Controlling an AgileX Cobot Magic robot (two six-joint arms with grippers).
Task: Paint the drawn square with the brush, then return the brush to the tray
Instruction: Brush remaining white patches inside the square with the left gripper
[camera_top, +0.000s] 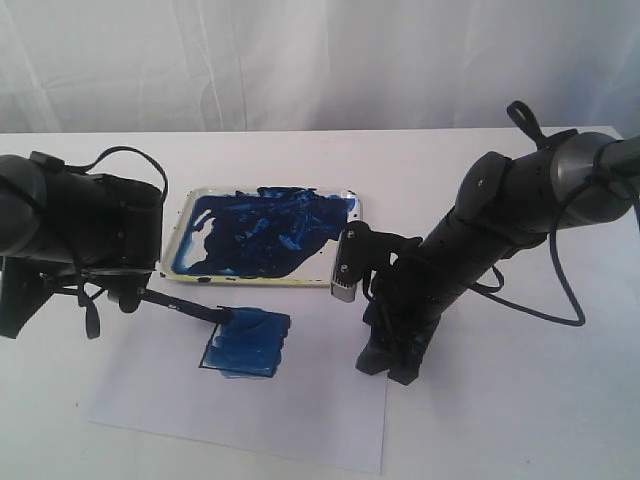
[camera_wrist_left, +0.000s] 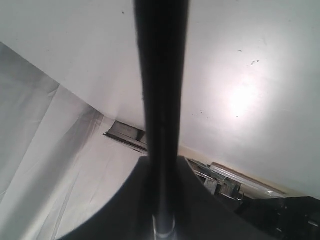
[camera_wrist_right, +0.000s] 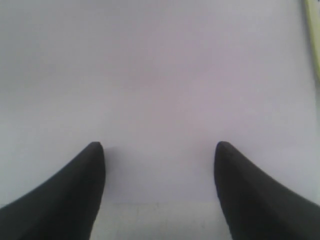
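Beside the drawn square (camera_top: 246, 343), tray (camera_top: 183, 232) and brush (camera_top: 190, 308)

The white desk (camera_top: 520, 420) carried the tray (camera_top: 290, 283), smeared with dark blue paint, toward its back. A white paper sheet (camera_top: 300, 420) lay flat just in front of the tray.

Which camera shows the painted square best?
The exterior view: the drawn square sits whole on the paper, filled blue, with the brush tip at its edge. Neither wrist view shows it.
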